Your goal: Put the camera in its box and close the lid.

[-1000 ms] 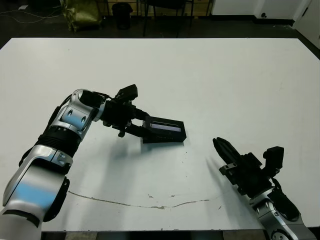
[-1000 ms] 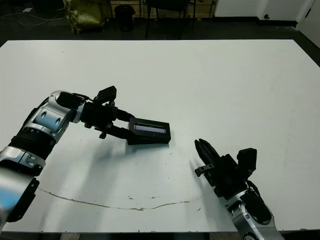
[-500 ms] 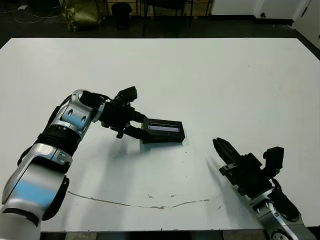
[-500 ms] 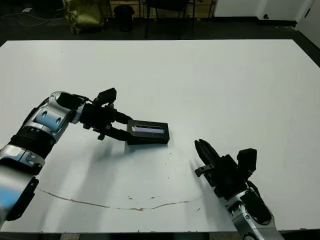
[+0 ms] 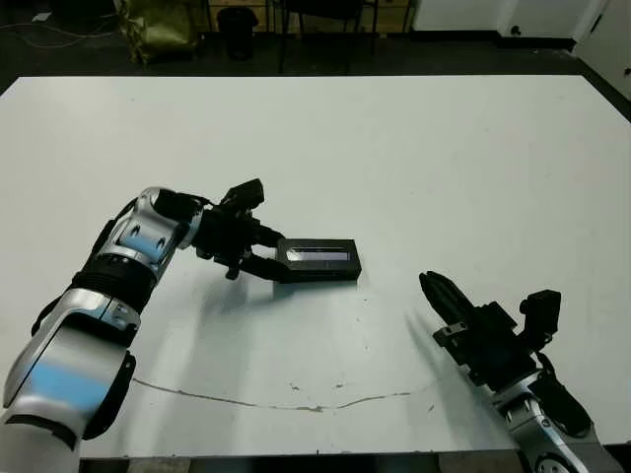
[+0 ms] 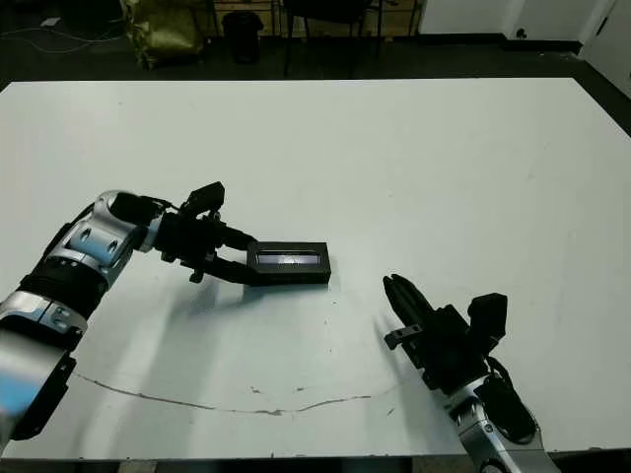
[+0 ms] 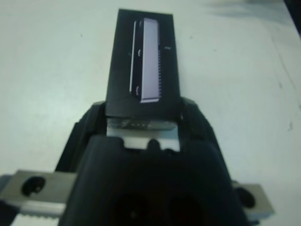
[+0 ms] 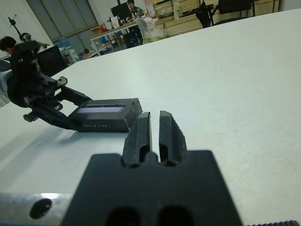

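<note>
On the white counter a flat black rectangular lid with a long glossy grey-lavender strip along its top lies level near the middle, its long side running across the robot's view. It covers whatever sits beneath it, so neither the tray-like box nor the small black camera can be seen apart from it; only a pale edge shows under the lid's near end in the left wrist view. The left hand, on a silver and black arm reaching in from the left, has its two black fingers on either side of the lid's left end, pressed against its edges, so it grips the lid by that short end. The right hand hovers low at the near right of the counter, well apart from the lid, and carries nothing; its two black fingers lie nearly together with only a narrow slit between them, pointing toward the lid. A thin dark crack-like line runs across the counter's near edge. Beyond the far edge stand dark chairs and a yellowish bag.
</note>
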Tool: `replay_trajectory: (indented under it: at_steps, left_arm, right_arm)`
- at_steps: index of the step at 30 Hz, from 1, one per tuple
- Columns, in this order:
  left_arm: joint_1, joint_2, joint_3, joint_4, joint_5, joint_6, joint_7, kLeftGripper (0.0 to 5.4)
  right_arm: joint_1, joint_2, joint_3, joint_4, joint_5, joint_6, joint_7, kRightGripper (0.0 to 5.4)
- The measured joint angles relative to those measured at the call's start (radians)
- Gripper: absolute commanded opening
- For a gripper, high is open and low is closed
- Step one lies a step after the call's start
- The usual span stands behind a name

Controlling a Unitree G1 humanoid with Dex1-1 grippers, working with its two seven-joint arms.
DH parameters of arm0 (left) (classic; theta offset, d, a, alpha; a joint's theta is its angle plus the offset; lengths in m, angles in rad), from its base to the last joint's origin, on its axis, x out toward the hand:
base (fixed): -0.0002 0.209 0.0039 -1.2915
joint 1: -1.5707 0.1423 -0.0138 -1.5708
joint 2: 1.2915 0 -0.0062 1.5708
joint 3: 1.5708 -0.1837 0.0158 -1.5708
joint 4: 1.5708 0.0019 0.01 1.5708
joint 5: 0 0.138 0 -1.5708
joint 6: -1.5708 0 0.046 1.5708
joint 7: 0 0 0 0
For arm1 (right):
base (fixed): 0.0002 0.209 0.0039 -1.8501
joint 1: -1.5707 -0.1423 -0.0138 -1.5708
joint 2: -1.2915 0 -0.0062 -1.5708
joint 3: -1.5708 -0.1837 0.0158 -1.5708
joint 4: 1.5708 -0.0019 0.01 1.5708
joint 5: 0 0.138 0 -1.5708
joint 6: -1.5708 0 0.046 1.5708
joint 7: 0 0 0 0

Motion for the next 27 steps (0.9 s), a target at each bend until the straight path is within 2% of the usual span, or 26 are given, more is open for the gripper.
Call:
replay_trajectory:
  at_steps: [11,20,27]
  left_arm:
    - [-0.017,-0.060,0.012,0.159,0.005,-0.106,0.032,2.25]
    - [-0.018,-0.065,0.005,0.176,0.012,-0.132,0.044,2.25]
    - [-0.019,-0.039,-0.033,0.196,0.044,-0.353,0.016,3.89]
  right_arm:
    - [0.008,0.002,-0.009,-0.016,0.021,0.021,-0.014,0.00]
    - [0.009,0.002,-0.009,-0.019,0.022,0.028,-0.015,0.00]
    - [0.010,0.002,-0.008,-0.020,0.017,0.028,-0.016,0.00]
